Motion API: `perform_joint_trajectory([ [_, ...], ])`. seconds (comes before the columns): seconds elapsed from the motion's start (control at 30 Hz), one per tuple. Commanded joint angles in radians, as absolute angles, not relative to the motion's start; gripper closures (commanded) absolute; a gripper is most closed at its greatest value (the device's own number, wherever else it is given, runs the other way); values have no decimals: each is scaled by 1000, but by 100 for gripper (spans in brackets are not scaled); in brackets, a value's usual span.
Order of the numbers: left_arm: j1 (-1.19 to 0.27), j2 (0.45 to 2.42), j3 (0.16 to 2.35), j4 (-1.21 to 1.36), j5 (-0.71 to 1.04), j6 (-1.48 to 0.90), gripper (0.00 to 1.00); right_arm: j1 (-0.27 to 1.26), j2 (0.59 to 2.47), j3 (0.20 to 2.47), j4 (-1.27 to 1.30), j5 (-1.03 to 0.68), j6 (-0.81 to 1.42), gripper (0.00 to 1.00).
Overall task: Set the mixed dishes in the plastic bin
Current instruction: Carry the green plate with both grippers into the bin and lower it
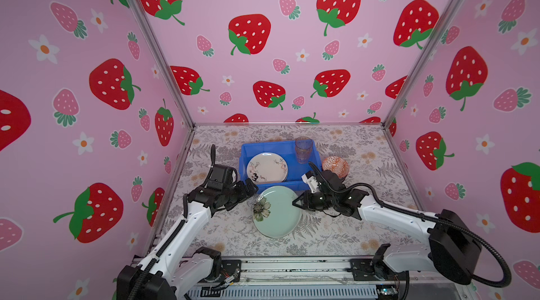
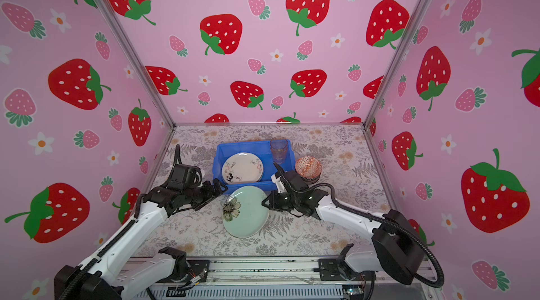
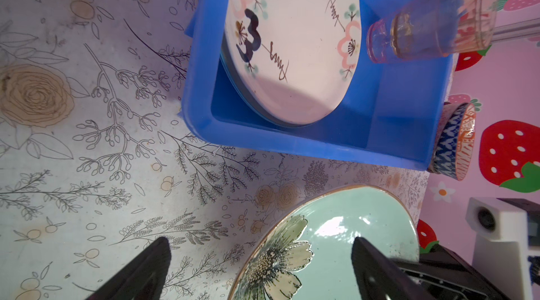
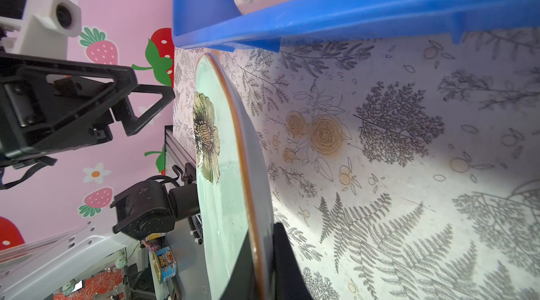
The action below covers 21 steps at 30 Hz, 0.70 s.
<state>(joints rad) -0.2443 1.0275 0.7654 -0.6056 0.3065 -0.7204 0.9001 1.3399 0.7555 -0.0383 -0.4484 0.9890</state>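
**Right gripper** [image 1: 294,202], clenched on the rim of the pale green plate [image 1: 277,219]. The right wrist view shows one finger [image 4: 244,257] lying on the glazed face and the other under the rim. From the fingertips the plate stretches away towards the opposite arm, its dark flower [image 1: 261,209] on the side farthest from the grip. The held edge stands clear of the floral table cloth [image 1: 336,234]. Whether the far edge rests on the cloth cannot be told.

**Left gripper** [image 1: 253,189], released, its jaws spread wide. It sits across the plate from the right gripper, at the flower side. In the left wrist view one finger [image 3: 368,257] is over the plate face and the other over the cloth. Neither finger touches the plate.

**Blue bin** [image 1: 242,164], just beyond both sets of fingertips, its near wall beside the plate's far edge. Inside it a white plate [image 1: 267,168] with a painted sprig pattern leans towards the left gripper's side. A tinted tumbler [image 1: 304,149] stands upright in the corner farthest from that gripper.

**Bowls**, outside the bin against its wall, just behind the right gripper's body. An orange-red bowl [image 1: 335,167] is nested in a blue-white bowl [image 3: 448,137].
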Motion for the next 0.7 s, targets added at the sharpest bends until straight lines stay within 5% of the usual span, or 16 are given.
perform_joint_trajectory([
  [0.0, -227, 1030, 814, -616, 326, -700, 1, 897, 1354, 827, 46, -507, 982, 100],
  [0.67, -178, 1263, 1153, -590, 321, -574, 1, 754, 1528, 1134, -31, -544, 861, 100],
])
